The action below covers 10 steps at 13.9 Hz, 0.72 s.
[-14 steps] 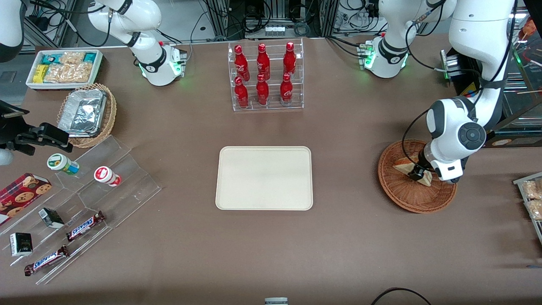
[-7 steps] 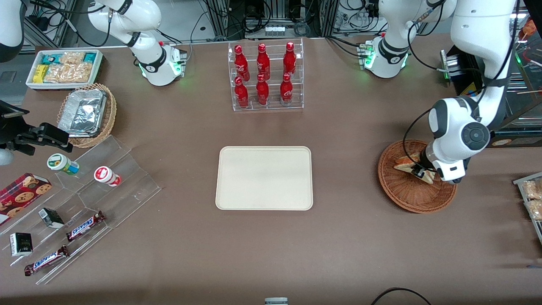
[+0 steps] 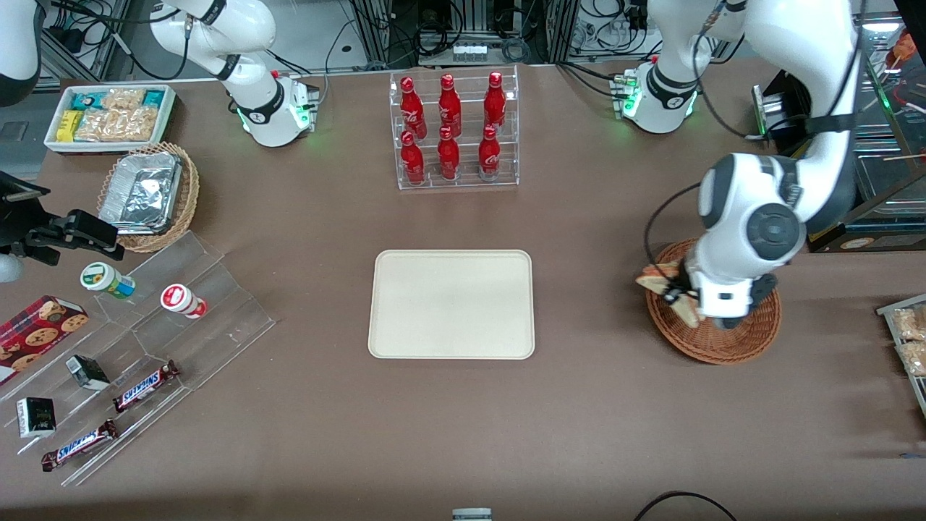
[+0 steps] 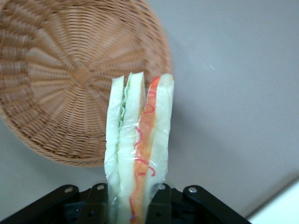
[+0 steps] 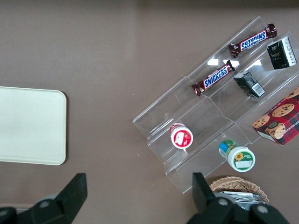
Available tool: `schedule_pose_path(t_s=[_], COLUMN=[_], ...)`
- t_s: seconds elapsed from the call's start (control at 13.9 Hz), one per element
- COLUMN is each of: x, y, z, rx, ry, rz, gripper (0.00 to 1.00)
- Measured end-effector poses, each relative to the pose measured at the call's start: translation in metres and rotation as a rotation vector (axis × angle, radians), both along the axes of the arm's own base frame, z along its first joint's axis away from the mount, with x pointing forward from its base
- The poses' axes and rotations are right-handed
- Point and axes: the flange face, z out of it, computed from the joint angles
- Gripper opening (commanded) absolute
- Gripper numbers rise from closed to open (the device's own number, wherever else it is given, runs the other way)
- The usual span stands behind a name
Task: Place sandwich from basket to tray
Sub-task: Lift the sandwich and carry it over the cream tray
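Note:
My left gripper [image 3: 678, 295] is shut on the sandwich [image 3: 664, 284], a plastic-wrapped wedge of white bread with orange-red and green filling. It holds the sandwich in the air above the rim of the reddish-brown wicker basket [image 3: 723, 341], on the side toward the tray. In the left wrist view the sandwich [image 4: 138, 149] stands between the black fingers [image 4: 96, 205], with the basket [image 4: 60, 79] below it, nothing lying in it. The cream-beige tray [image 3: 451, 304] lies flat at the table's middle, toward the parked arm from the basket; it also shows in the right wrist view [image 5: 29, 126].
A clear rack of red bottles [image 3: 452, 130] stands farther from the front camera than the tray. A foil container in a lighter wicker basket [image 3: 148, 194], a white snack bin [image 3: 108, 116] and a clear stepped stand with snacks [image 3: 130, 362] lie toward the parked arm's end.
My left gripper has lifted the sandwich out of the basket and carried it toward the tray, from the basket's middle to above its rim.

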Motion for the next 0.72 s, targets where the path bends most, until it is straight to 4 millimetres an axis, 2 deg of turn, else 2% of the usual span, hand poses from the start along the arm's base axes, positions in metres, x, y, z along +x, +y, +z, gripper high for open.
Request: schedule_pose_path(t_s=[0.14, 0.29, 0.43, 0.5, 0.58, 0.72], x=[-0.003, -0.007, -0.016, -0.023, -0.028, -0.034], y=[-0.053, -0.12, -0.188, -0.215, -0.235, -0.259], z=[-0.003, -0.011, -0.028, -0.037, -0.046, -0.06], rx=[-0.006, -0.008, -0.029, -0.044, -0.057, -0.078], ry=[-0.005, -0.018, -0.019, -0.017, -0.021, -0.049], rz=[-0.145, -0.267, -0.404, -0.458, -0.499, -0.568], gripper=[0.12, 0.14, 0.14, 0.14, 0.14, 0.15])
